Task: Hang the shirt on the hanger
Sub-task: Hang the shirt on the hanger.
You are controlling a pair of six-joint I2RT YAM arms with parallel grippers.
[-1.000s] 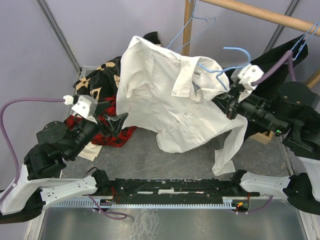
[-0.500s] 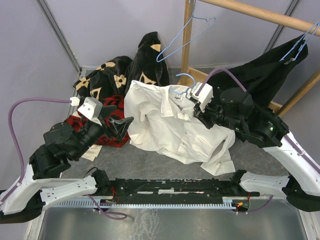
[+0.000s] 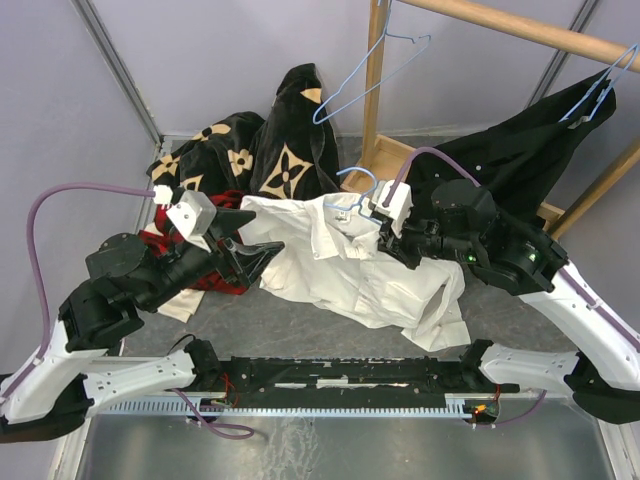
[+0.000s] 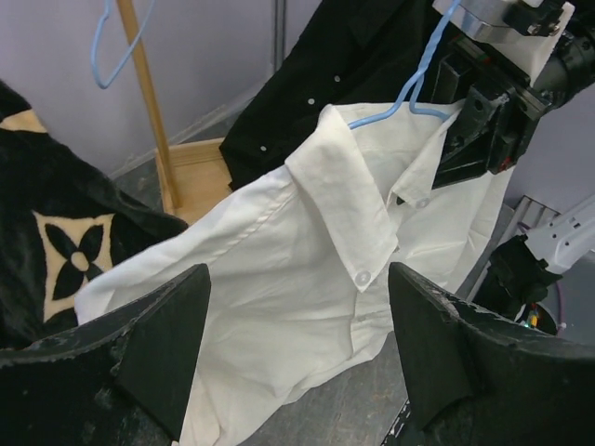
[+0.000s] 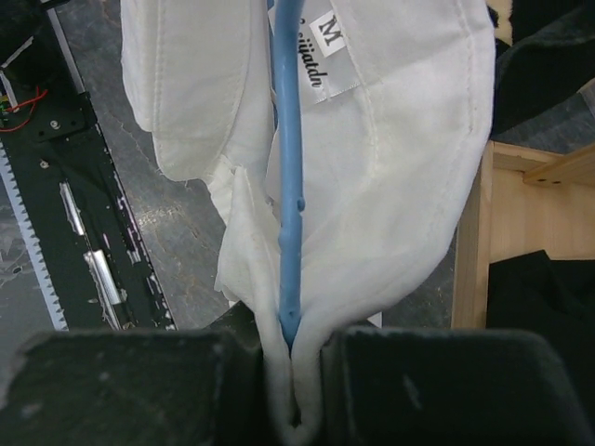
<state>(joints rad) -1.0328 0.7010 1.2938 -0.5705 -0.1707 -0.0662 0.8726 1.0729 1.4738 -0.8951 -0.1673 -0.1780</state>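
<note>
Shirt [image 3: 335, 268] draped below right tool [image 5: 293, 364], clenched on hanger [image 5: 288, 186] and its cloth, left tool [image 3: 257, 240] released just beside

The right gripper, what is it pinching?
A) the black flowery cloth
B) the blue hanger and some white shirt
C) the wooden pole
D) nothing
B: the right wrist view shows the right gripper shut on the blue hanger, with white shirt cloth squeezed in beside the wire.
</note>
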